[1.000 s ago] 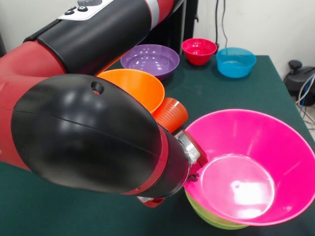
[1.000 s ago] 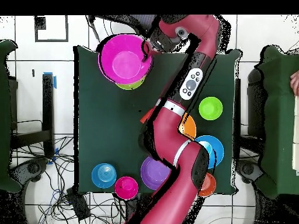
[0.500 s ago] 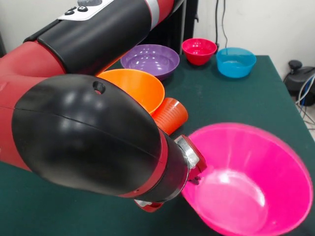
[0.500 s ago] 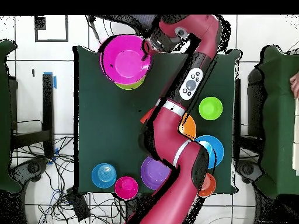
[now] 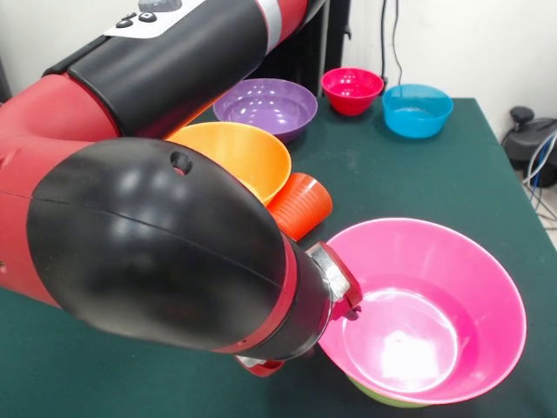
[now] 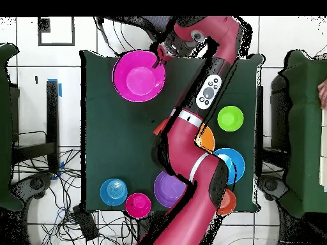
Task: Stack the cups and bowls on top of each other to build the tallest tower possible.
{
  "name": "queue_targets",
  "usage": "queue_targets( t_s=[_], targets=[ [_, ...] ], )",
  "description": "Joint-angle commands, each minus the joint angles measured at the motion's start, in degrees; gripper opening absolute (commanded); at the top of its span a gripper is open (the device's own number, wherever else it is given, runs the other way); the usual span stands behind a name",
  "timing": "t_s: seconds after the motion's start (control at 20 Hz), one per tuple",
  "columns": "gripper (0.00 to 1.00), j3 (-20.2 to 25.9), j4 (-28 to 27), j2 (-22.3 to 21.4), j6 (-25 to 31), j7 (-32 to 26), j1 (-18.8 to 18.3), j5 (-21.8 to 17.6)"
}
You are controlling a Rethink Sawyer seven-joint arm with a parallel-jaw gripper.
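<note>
From the remote desk I see the end effector (image 5: 350,302) open at the rim of the big pink bowl (image 5: 435,296), which sits just beside it atop a green bowl (image 5: 374,396); I judge a careless move could tip the tower.

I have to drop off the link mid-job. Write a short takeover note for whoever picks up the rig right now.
Gripper: at the near rim of the big pink bowl; open.
Done: pink bowl sits on a green bowl, of which only an edge shows beneath.
Left to stack: large orange bowl with the orange-red cup lying on its side against it, purple bowl, magenta-red bowl, small blue bowl; overhead also shows a green bowl, a blue bowl and a small orange bowl beside the arm.
</note>
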Motion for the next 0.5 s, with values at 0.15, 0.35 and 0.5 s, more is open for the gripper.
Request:
queue_targets(
  t_s=[0.15,0.35,0.5],
  targets=[
    [1.0,-9.0,-5.0,-0.8,-0.2,-17.8,1.5,-6.6],
    [1.0,-8.7,-5.1,-1.1,0.5,-19.2,1.8,-7.9],
    [1.0,-8.6,-5.0,-1.0,0.4,-19.6,1.7,-7.9]
  ],
)
